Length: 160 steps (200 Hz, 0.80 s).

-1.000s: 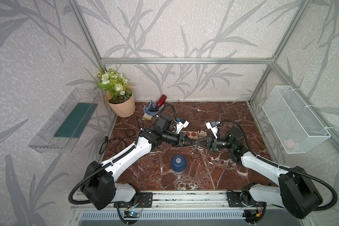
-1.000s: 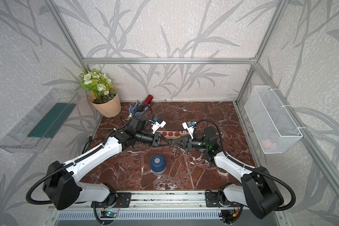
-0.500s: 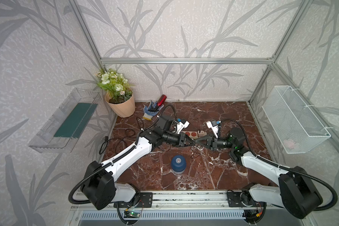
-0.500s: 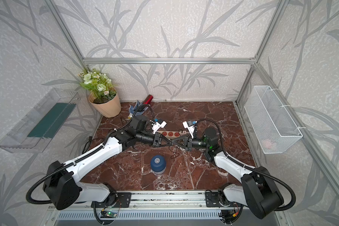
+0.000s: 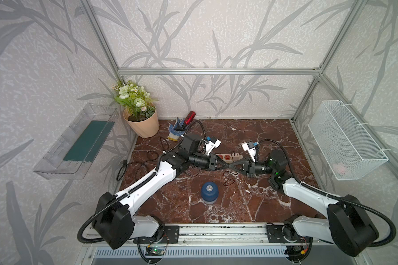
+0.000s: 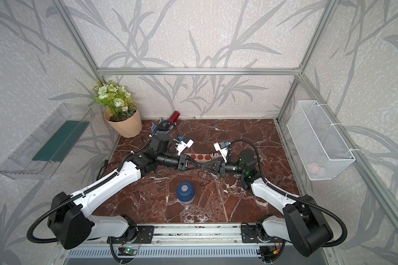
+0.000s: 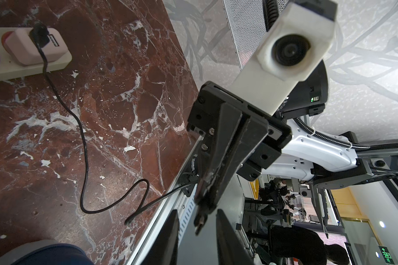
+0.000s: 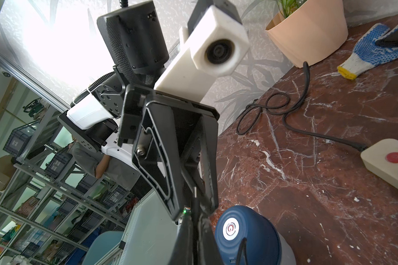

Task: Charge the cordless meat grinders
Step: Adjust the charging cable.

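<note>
Two grippers meet tip to tip above a red-brown marble table (image 5: 251, 206), just in front of a white power strip (image 5: 226, 157) lying across the middle of it. The right gripper (image 5: 234, 165) has its jaws pressed together on the free end of a thin black charging cable (image 7: 85, 146), whose small plug pokes out past the tips. The cable's other end sits in a pink adapter (image 7: 32, 49) on the strip, and the slack loops loose over the stone. The left gripper (image 5: 225, 165) faces it with its fingers (image 7: 168, 241) spread, one on either side of that plug and, as far as the left wrist view shows, not touching it. The cordless meat grinder (image 5: 209, 191), a squat dome with a dark blue top, a round silver button and a clear base, stands upright on the table toward its front edge. It is apart from both grippers and touched by neither. In the back left corner are a potted plant (image 5: 143, 124), a blue-dotted work glove (image 5: 174, 132) and a red cylinder (image 5: 190, 115).
</note>
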### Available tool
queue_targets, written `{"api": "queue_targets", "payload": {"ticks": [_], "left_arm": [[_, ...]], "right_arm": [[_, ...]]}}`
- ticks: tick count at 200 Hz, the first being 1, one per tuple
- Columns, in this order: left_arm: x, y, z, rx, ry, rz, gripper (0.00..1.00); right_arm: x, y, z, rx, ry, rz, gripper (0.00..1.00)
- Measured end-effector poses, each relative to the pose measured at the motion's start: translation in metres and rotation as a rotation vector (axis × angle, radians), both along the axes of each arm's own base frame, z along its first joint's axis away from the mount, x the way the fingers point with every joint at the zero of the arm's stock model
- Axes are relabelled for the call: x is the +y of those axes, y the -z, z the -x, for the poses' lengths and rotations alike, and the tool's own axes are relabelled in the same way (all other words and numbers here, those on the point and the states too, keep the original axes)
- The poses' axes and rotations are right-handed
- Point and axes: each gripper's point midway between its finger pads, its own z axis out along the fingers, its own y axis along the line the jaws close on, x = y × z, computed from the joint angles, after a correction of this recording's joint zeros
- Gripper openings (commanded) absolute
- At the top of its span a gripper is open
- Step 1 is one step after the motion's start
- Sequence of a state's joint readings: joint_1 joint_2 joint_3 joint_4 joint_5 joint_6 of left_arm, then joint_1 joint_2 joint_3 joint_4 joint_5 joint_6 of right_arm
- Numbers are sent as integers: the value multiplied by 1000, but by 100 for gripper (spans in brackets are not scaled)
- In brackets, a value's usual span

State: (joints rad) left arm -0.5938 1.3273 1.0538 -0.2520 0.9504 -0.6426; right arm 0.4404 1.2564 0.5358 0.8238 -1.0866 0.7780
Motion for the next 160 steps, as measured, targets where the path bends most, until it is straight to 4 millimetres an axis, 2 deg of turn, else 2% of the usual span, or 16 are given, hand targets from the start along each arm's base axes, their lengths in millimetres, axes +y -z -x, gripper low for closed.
{"api": "queue_targets", "payload": {"ticks": [45, 110, 160], "left_arm": [[-1, -1, 0, -7, 6, 7, 18], [-1, 0, -1, -11, 7, 6, 17], [-1, 2, -3, -16, 8, 2, 6]], "right_arm": [[0, 1, 1, 10, -8, 1, 0], [1, 3, 2, 21, -23, 0, 0], [1, 2, 2, 31, -29, -5, 0]]}}
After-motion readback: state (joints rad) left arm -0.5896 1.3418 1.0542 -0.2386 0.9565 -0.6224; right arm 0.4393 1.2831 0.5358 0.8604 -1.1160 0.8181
